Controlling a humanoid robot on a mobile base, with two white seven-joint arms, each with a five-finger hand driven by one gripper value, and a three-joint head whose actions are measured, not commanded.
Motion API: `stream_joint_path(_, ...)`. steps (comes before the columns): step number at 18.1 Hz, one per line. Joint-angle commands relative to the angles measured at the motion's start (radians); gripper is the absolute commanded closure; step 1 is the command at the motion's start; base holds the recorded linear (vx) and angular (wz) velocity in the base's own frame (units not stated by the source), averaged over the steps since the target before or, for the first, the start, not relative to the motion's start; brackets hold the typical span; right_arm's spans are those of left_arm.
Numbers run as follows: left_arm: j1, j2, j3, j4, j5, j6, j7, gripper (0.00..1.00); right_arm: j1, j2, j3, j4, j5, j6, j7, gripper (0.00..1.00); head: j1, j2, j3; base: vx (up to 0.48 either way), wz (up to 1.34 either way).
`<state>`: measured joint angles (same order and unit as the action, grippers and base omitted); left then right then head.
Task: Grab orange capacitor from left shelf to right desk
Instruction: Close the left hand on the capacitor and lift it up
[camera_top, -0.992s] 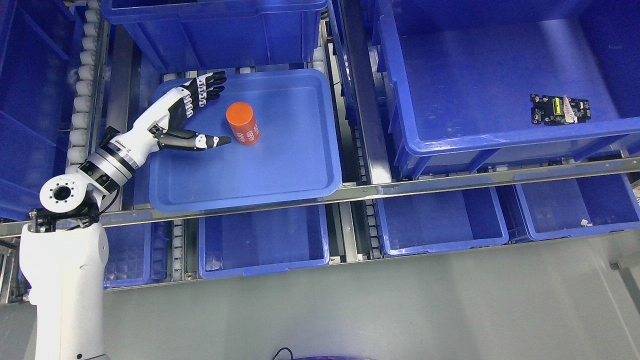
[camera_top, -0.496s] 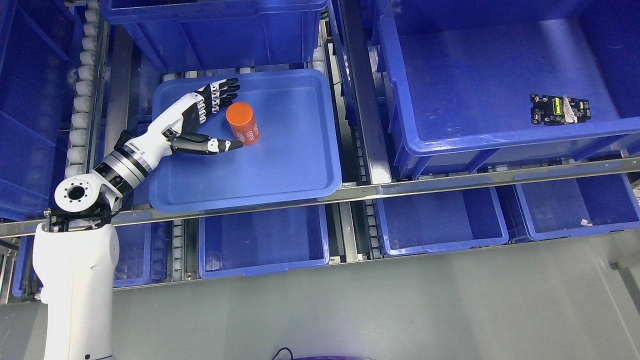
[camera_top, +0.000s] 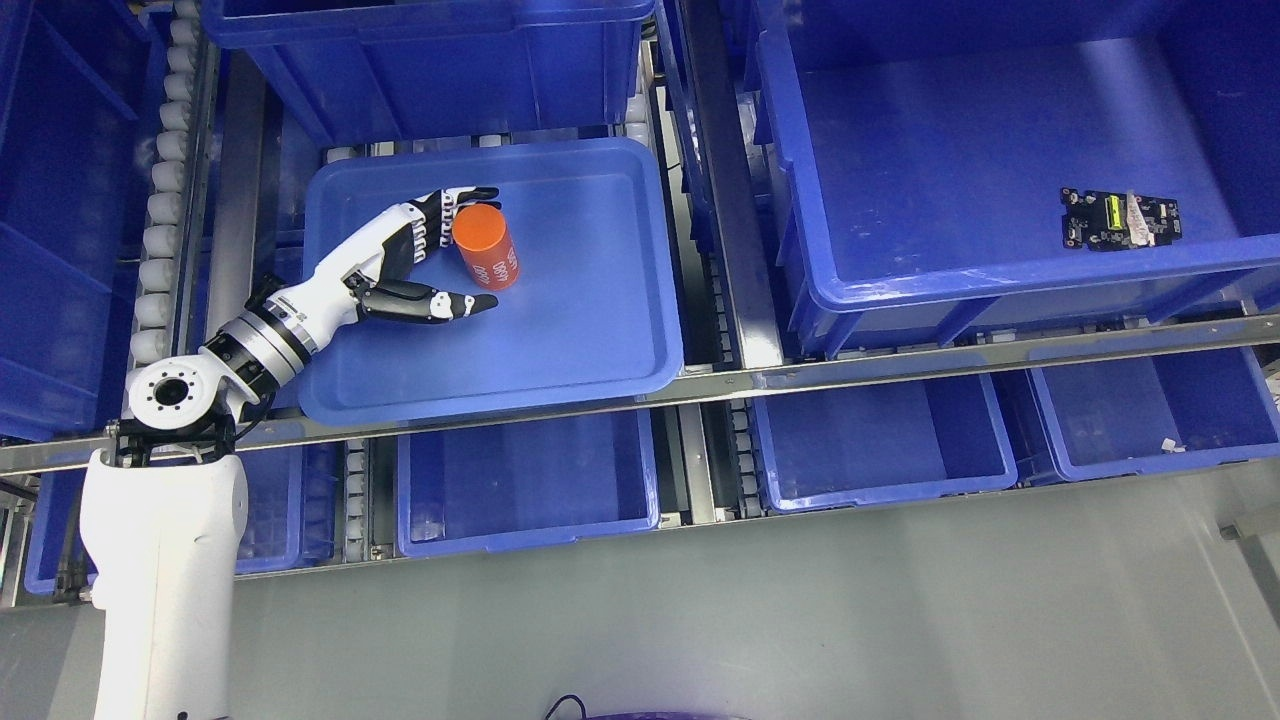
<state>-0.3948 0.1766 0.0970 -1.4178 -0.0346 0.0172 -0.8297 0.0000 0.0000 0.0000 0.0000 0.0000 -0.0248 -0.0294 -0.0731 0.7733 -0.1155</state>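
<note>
1. Nearest the camera, the grey floor (camera_top: 800, 620) ran along the bottom, and the left arm (camera_top: 160, 580) rose from the lower left corner.
2. Above it stood a row of low blue bins (camera_top: 527, 480) under a metal rail (camera_top: 900, 368).
3. On the shelf, the tray (camera_top: 560, 340) held the left hand (camera_top: 400, 265), fingers spread wide and grasping nothing.
4. The capacitor (camera_top: 486, 246) stood in the tray's upper middle, between the fingers (camera_top: 460, 200) behind its top and the thumb (camera_top: 440, 303) stretched just below its base. Whether any finger touched it could not be told.
5. Farther right, a large bin (camera_top: 950, 150) held a small circuit board (camera_top: 1118, 219), well apart from the tray.
6. Another bin (camera_top: 430, 50) sat behind the tray.
</note>
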Motion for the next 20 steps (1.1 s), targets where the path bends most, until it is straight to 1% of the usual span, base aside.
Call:
stream_joint_path(1, -0.001, -0.003, 0.004, 0.026, -0.008, -0.011, 0.0, 0.31, 0.02, -0.017, -0.012, -0.017, 0.005, 0.0, 0.0, 0.0, 0.0, 0.0, 0.0, 0.0, 0.0)
stream_joint_path(3, -0.002, -0.003, 0.019, 0.034, -0.008, -0.039, 0.001, 0.41, 0.02, -0.017, -0.012, -0.017, 0.005, 0.0, 0.0, 0.0, 0.0, 0.0, 0.0, 0.0, 0.0)
stream_joint_path(5, -0.002, 0.0, 0.027, 0.06, -0.008, -0.089, 0.0, 0.5, 0.02, -0.017, -0.012, -0.017, 0.005, 0.0, 0.0, 0.0, 0.0, 0.0, 0.0, 0.0, 0.0)
stream_joint_path(6, -0.001, 0.001, 0.027, 0.074, -0.008, -0.115, 0.0, 0.53, 0.02, -0.017, -0.012, -0.017, 0.005, 0.0, 0.0, 0.0, 0.0, 0.0, 0.0, 0.0, 0.0)
stream_joint_path(7, -0.002, 0.0, 0.029, 0.083, -0.008, -0.123, 0.0, 0.57, 0.02, -0.017, -0.012, -0.017, 0.005, 0.0, 0.0, 0.0, 0.0, 0.0, 0.0, 0.0, 0.0)
stream_joint_path(9, -0.001, -0.006, 0.056, 0.085, -0.008, -0.126, -0.002, 0.7, 0.02, -0.017, -0.012, -0.017, 0.005, 0.0, 0.0, 0.0, 0.0, 0.0, 0.0, 0.0, 0.0)
stream_joint_path(11, -0.001, -0.014, 0.069, 0.091, -0.008, -0.128, -0.002, 0.79, 0.02, -0.017, -0.012, -0.017, 0.005, 0.0, 0.0, 0.0, 0.0, 0.0, 0.0, 0.0, 0.0)
stream_joint_path(12, -0.001, -0.026, 0.082, 0.091, -0.007, -0.128, -0.002, 0.83, 0.02, -0.017, -0.012, -0.017, 0.005, 0.0, 0.0, 0.0, 0.0, 0.0, 0.0, 0.0, 0.0)
stream_joint_path(13, -0.005, -0.058, 0.122, 0.089, -0.002, -0.128, -0.003, 0.88, 0.02, -0.017, -0.012, -0.017, 0.005, 0.0, 0.0, 0.0, 0.0, 0.0, 0.0, 0.0, 0.0)
stream_joint_path(14, -0.013, -0.104, 0.162, 0.088, 0.008, -0.126, -0.003, 0.9, 0.02, -0.017, -0.012, -0.017, 0.005, 0.0, 0.0, 0.0, 0.0, 0.0, 0.0, 0.0, 0.0)
stream_joint_path(15, -0.022, -0.159, 0.212, 0.079, 0.036, -0.126, -0.003, 0.9, 0.02, -0.017, -0.012, -0.017, 0.005, 0.0, 0.0, 0.0, 0.0, 0.0, 0.0, 0.0, 0.0)
stream_joint_path(16, -0.038, -0.159, 0.26, 0.063, 0.068, -0.126, -0.002, 0.9, 0.02, -0.017, -0.012, -0.017, 0.005, 0.0, 0.0, 0.0, 0.0, 0.0, 0.0, 0.0, 0.0)
stream_joint_path(17, -0.042, -0.159, 0.28, 0.033, 0.099, -0.125, 0.007, 0.9, 0.02, -0.017, -0.012, -0.017, 0.005, 0.0, 0.0, 0.0, 0.0, 0.0, 0.0, 0.0, 0.0)
stream_joint_path(18, -0.042, -0.159, 0.28, 0.008, 0.155, -0.125, 0.024, 0.9, 0.02, -0.017, -0.012, -0.017, 0.005, 0.0, 0.0, 0.0, 0.0, 0.0, 0.0, 0.0, 0.0)
stream_joint_path(20, -0.044, -0.159, 0.277, -0.036, 0.263, -0.126, 0.098, 0.89, 0.02, -0.017, -0.012, -0.017, 0.005, 0.0, 0.0, 0.0, 0.0, 0.0, 0.0, 0.0, 0.0)
